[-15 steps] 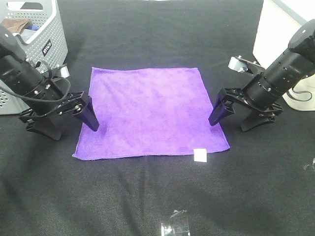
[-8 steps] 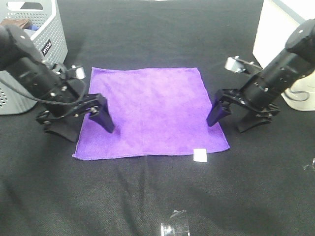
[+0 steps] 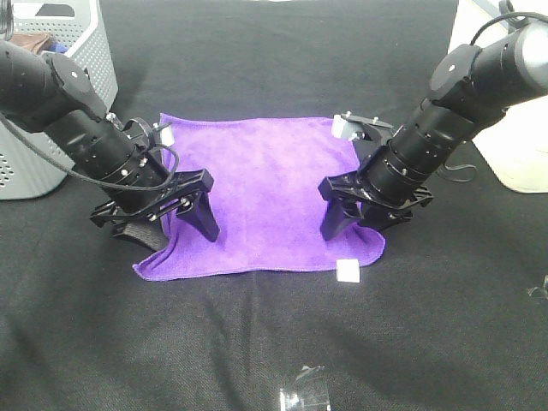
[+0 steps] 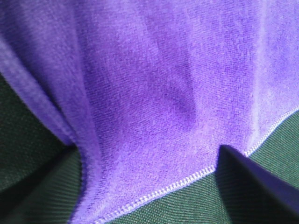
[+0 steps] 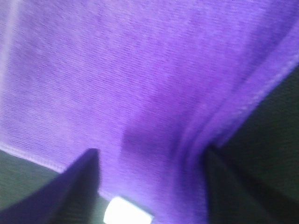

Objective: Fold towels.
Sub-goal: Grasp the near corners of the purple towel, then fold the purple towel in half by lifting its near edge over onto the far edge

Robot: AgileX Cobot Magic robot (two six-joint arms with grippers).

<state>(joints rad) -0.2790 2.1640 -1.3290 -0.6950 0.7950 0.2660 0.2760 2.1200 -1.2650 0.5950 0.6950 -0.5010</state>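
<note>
Exterior high view: the purple towel (image 3: 265,184) lies flat on the black worktop (image 3: 274,342), between both arms. The left pincer (image 3: 171,224) and right pincer (image 3: 360,224) are both spread wide, each straddling its own side edge near the front corners, with the white tag (image 3: 348,271) just beside the right one. Looks like each arm takes its own corner.

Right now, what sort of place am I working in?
Likely a robot test bench staged for laundry: a black-draped table, a grey basket, one purple towel spread out.
</note>
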